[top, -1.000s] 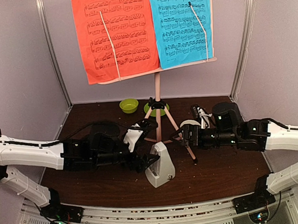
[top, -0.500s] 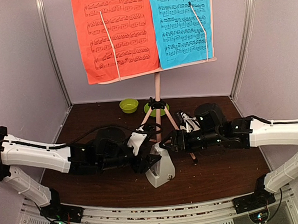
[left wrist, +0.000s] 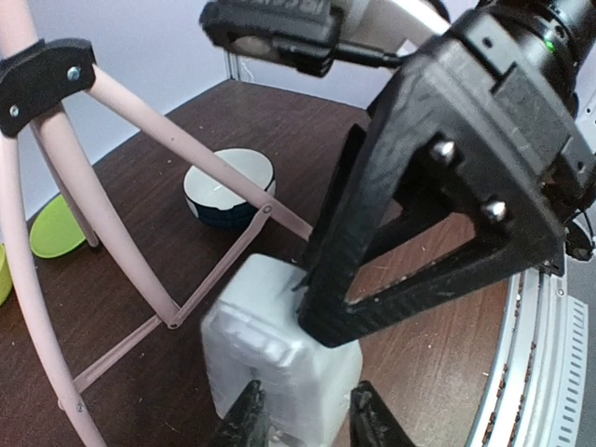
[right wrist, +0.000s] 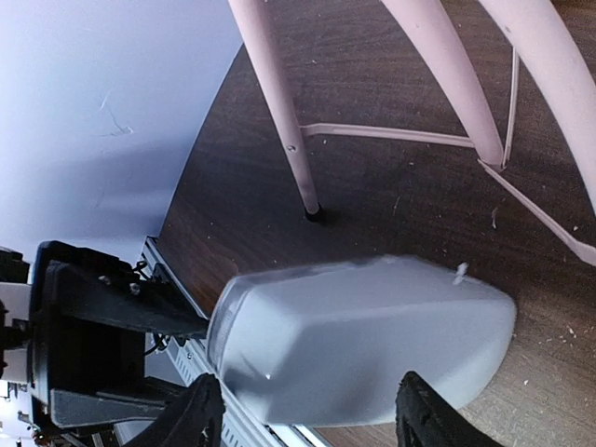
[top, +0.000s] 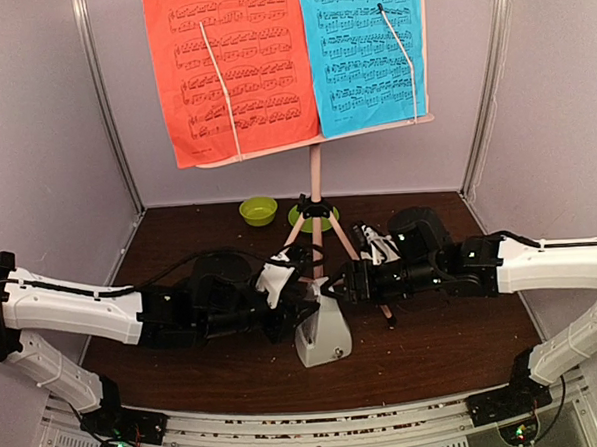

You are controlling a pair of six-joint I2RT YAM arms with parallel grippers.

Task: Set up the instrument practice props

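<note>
We are at the metronome step. The pale pink music stand with tripod legs point(top: 315, 173) stands at the back centre of the overhead view. The red printed music sheet point(top: 230, 67) and the blue printed music sheet point(top: 365, 50) are already spread across its desk at the top of the frame. The small white-grey pyramid metronome point(top: 322, 334) sits on the dark wooden table point(top: 435, 346) at lower centre, just in front of the stand's legs. Both arms meet over it. The left gripper point(left wrist: 307, 424) has its jaws drawn in on either side of the metronome's lower body at the bottom of its wrist view. We cannot tell whether they already pinch it. The right gripper point(right wrist: 312, 419) straddles the metronome with its jaws set wide and holds nothing, as far as we can see. Its black finger fills the upper right of the left wrist view, right beside the metronome's top. We judge that the next move needs one firm hold before any shifting. It also needs care that the two grippers and the nearest tripod leg do not knock together.
</note>
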